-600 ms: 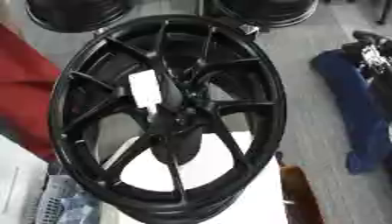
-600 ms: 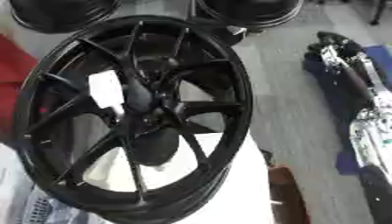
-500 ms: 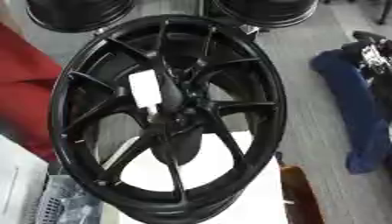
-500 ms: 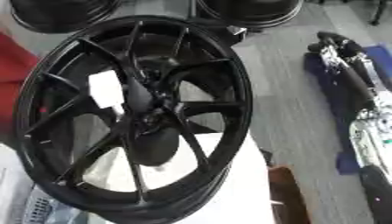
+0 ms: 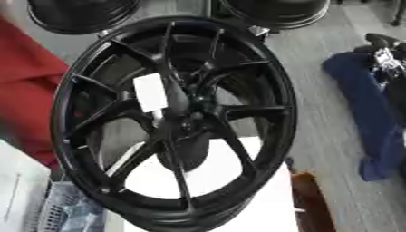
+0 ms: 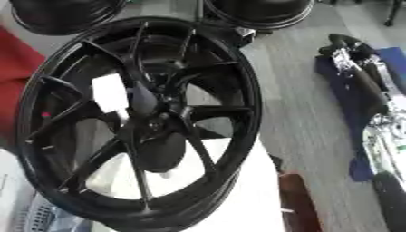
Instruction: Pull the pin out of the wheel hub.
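Black wheel hub (image 5: 174, 122) stands tilted on a white surface (image 5: 238, 199), face toward the camera, likely for access to its centre. Pin can't be made out there. Right arm (image 6: 361, 81) at right edge; finger state can't tell. Left hand unseen.

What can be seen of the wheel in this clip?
The wheel is a glossy black rim, metal by its look, with thin split spokes running from a dark hub to the outer ring. It stands tilted, face to the camera, its lower edge on a white surface. A white tag sits on a spoke just upper left of the hub. No pin can be made out, and no robot hand touches it.
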`<state>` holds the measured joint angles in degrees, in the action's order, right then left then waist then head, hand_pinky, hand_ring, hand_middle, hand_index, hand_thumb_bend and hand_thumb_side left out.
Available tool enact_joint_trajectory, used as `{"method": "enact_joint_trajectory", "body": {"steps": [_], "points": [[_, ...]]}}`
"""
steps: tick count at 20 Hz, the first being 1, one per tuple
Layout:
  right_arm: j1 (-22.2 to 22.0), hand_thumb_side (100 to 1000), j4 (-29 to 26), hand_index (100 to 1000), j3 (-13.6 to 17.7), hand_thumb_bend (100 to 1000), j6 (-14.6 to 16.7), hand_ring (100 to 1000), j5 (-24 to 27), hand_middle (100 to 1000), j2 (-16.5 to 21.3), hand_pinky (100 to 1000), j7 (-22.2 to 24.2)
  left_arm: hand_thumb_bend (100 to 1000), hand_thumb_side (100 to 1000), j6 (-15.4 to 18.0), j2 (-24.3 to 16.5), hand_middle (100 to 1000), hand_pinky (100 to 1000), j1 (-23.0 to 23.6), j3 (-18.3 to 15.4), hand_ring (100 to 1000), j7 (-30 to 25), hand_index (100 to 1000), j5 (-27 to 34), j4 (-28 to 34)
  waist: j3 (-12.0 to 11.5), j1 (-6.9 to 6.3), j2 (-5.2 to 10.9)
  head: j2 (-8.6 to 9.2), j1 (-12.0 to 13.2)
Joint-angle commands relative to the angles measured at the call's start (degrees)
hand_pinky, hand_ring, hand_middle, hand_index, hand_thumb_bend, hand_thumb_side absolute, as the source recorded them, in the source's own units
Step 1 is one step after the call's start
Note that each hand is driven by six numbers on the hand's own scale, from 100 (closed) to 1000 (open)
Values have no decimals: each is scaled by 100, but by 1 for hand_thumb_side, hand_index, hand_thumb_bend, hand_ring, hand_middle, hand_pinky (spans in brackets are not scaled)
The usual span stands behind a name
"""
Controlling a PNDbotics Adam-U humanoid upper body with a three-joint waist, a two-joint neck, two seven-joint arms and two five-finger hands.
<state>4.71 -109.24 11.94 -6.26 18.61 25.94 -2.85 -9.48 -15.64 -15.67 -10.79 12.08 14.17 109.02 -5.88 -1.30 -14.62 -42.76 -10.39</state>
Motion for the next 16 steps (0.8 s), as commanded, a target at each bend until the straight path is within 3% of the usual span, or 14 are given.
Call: {"method": "enact_joint_trajectory", "body": {"steps": [1,6,10,16], "points": [[23,487,-59,813,7,100,6,749,-49,665,103,964,14,366,604,20,-244,469,742,-105,-18,515,-19,727,-51,78,13,-1,47,-32,2],[-13,488,-75,813,1,100,4,750,-96,665,166,964,13,351,593,45,-912,471,743,-263,132,514,-262,734,-298,-4,21,-41,24,-30,17],[-49,488,-90,813,-4,100,4,750,-131,665,227,964,12,359,587,170,-1890,477,742,-489,399,521,-715,742,-720,-158,9,-76,23,-2,-29],[-103,488,-102,813,-5,100,2,750,-161,665,292,964,14,391,569,174,-3419,516,747,-1123,988,562,-2001,756,-1279,-352,-17,-106,54,1,-80]]}}
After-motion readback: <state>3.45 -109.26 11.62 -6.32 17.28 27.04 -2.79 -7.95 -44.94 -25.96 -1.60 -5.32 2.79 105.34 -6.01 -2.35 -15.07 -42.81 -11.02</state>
